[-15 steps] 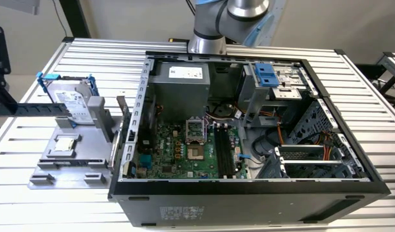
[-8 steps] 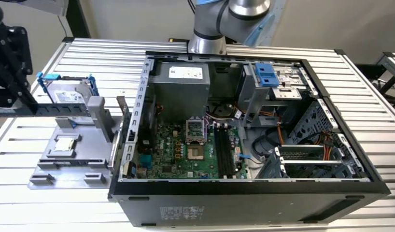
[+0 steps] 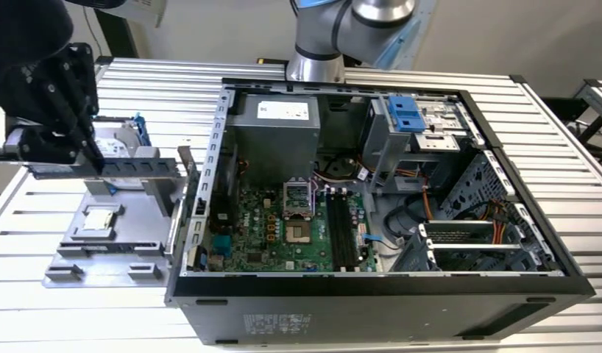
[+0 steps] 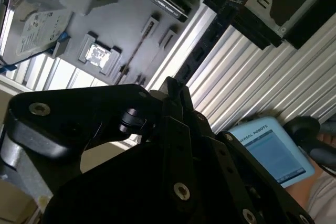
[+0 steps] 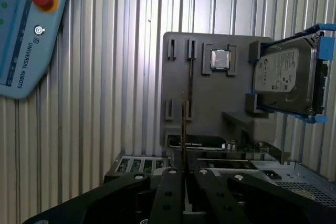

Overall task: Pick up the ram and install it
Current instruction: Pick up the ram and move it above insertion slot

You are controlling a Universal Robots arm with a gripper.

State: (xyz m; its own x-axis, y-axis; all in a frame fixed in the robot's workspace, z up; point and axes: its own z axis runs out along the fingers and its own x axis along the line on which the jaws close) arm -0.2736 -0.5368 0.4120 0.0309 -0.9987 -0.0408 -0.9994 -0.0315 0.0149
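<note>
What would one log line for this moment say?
gripper: shut on ram | place: over grey tray, beside open computer case | install: not yet done

Ribbed silver metal table top (image 3: 547, 125), right of the exterior view: brushed, satin sheen. Grey plastic holder tray (image 3: 115, 254), lower left: matt, smooth. Black metal gripper (image 5: 184, 167): matt, shiny screw heads. Thin dark circuit-board ram (image 3: 124, 168): dull. Silver metal hard drive (image 5: 283, 77): glossy paper label. Blue plastic frame (image 5: 307, 116): smooth. Black metal computer case (image 3: 380, 294): matt paint.

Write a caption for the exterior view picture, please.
Gripper holds the ram above the gray tray, beside the open computer.
</note>
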